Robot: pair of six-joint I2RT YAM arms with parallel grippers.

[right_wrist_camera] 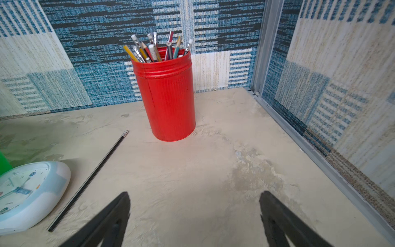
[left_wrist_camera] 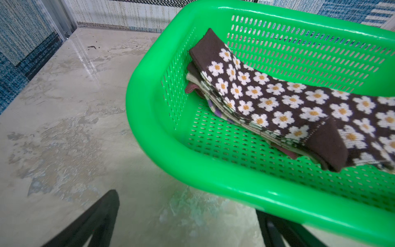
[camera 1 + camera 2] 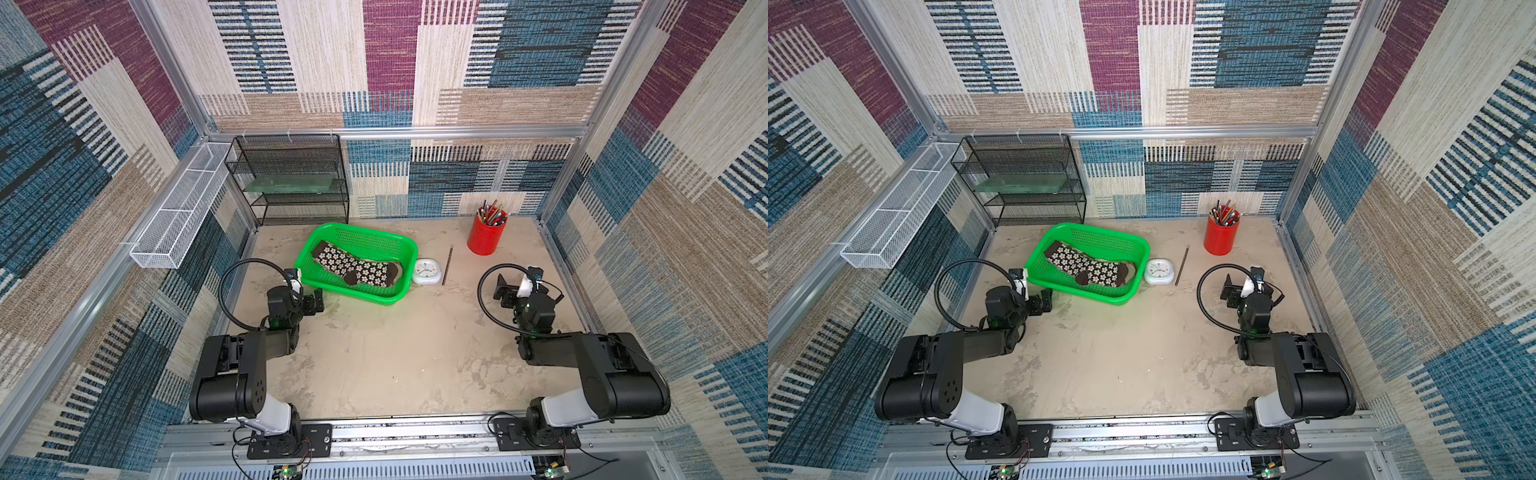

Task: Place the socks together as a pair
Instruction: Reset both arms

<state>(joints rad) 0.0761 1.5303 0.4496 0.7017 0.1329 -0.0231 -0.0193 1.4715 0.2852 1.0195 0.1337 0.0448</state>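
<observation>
Beside the green basket (image 3: 353, 296), left claw (image 3: 314, 302) spread wide, gripping nothing. Over the bench (image 3: 395, 353) facing the red cup (image 3: 484, 237), right claw (image 3: 503, 293) wide, empty. Socks (image 3: 357, 269) stacked inside the basket, flowered brown one uppermost.

glossy plastic basket (image 2: 149, 136), knitted socks (image 2: 277, 107)

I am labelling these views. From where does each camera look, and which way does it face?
Top views: high above the arm bases, looking down at the table; both arms show.
Left wrist: on the left arm, facing the green basket and flowered sock; open left gripper shows.
Right wrist: on the right arm, facing the red pencil cup, loose pencil and clock; open right gripper shows.
Shared: top views and right wrist both show the clock.
</observation>
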